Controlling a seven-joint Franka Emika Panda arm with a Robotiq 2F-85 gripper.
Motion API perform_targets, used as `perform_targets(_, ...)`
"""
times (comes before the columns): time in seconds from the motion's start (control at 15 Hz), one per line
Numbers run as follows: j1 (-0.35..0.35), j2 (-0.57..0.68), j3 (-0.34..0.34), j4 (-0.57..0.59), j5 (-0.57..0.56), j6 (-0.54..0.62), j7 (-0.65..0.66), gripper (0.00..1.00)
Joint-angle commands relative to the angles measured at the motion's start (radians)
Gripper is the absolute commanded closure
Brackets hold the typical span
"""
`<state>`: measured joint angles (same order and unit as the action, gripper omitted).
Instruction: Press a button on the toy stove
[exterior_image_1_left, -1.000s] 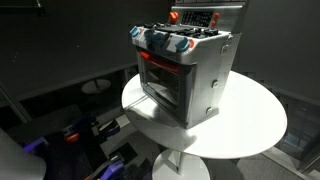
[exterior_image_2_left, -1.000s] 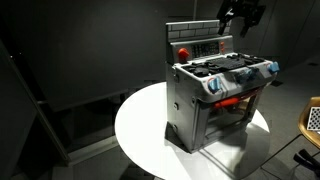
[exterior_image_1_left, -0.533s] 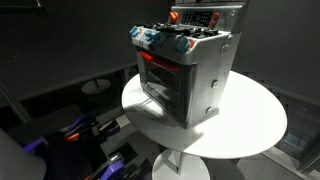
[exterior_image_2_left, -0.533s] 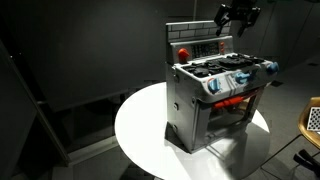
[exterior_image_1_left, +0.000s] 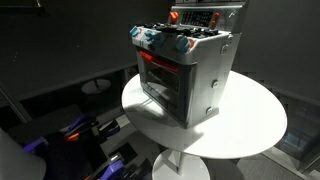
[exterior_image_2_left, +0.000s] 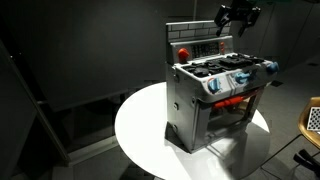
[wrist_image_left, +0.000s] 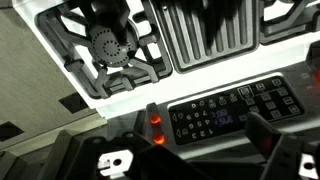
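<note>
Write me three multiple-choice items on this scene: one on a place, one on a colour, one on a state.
1. Where does the toy stove stand?
A. on the floor
B. on the round white table
C. on a shelf

2. What colour is the oven door handle?
A. red
B. green
C. blue

3. How is the gripper?
A. shut on a knob
B. open, holding nothing
C. shut on a pan

Answers:
1 B, the tabletop shows under the stove in both exterior views.
2 A, the door handle is red.
3 B, the wrist view shows its fingers apart over the back panel with nothing between them.
</note>
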<state>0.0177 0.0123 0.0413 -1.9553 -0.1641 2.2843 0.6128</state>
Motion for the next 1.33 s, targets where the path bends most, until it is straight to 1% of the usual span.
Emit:
perform_targets(0.0, -0.004, 0.011, -0.021, 0.0, -0.086, 0.074, 0.089, 0.0)
perform_targets(0.2, -0.008, 0.033, -0.04, 0.005, -0.155, 0.125, 0.165, 0.0)
perform_targets(0.47, -0.006, 0.056, -0.067, 0.002, -0.211, 0.121, 0.233, 0.0)
perform_targets(1.0, -0.005, 0.096, -0.109, 0.004, -0.248, 0.108, 0.291, 0.0)
perform_targets(1.27, -0.005, 0.113, -0.119, 0.006, -0.233, 0.126, 0.282, 0.0)
